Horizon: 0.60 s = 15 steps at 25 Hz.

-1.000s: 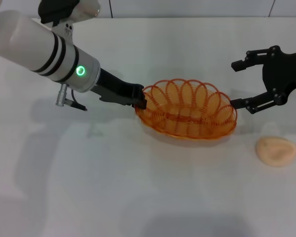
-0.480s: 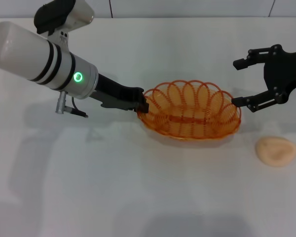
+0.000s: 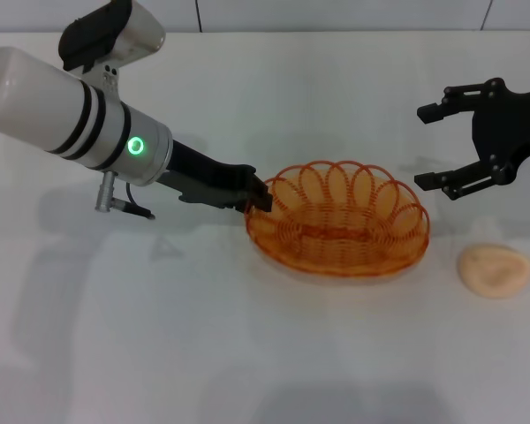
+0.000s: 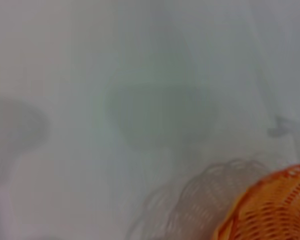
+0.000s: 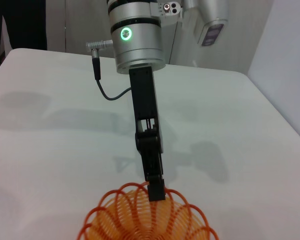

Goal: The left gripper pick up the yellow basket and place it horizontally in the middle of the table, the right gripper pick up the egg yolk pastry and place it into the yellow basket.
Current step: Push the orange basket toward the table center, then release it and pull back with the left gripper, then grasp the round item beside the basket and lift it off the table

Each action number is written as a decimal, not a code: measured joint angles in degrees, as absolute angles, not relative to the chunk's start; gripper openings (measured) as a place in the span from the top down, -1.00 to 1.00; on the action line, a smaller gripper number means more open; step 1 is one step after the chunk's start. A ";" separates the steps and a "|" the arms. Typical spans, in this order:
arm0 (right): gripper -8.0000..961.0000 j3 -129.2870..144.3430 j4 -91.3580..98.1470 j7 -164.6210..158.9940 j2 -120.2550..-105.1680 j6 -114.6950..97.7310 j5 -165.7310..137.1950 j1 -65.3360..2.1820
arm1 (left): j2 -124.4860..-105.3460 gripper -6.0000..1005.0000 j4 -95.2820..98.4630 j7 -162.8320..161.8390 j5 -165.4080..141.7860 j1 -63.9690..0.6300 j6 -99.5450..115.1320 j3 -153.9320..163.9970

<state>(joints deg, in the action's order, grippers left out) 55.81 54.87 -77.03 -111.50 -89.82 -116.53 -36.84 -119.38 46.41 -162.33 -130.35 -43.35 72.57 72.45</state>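
Your left pincer (image 3: 258, 195) is pinching the looped rim of the basket (image 3: 340, 221) at its left end, and the basket is sitting about mid-surface (image 3: 247, 353), long side lying across. Whether it is resting flat or hanging just clear you cannot tell from these views. So the first half of the job is looking nearly done: letting go and backing off are what is remaining there. The pastry (image 3: 495, 269) is lying untouched near the right edge of the surface, just a small gap from the basket, so the second half is not yet begun. Your left arm is reaching in low from the far left corner, slanting down toward the basket. Your right pincer (image 3: 442, 146) is hovering spread wide, empty, above the surface beyond the pastry.
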 joint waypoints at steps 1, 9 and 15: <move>-0.81 55.81 54.90 -77.02 -111.53 -89.83 -116.53 -36.80 | -119.38 0.68 46.41 -162.33 -130.35 -43.35 72.57 72.45; -0.81 55.81 55.50 -77.04 -111.62 -89.89 -116.40 -35.81 | -119.07 0.21 48.70 -162.04 -128.75 -42.42 74.83 71.72; -0.81 54.68 55.63 -77.60 -111.58 -90.81 -116.04 -35.38 | -118.45 -0.20 60.72 -159.38 -128.93 -36.10 82.00 64.40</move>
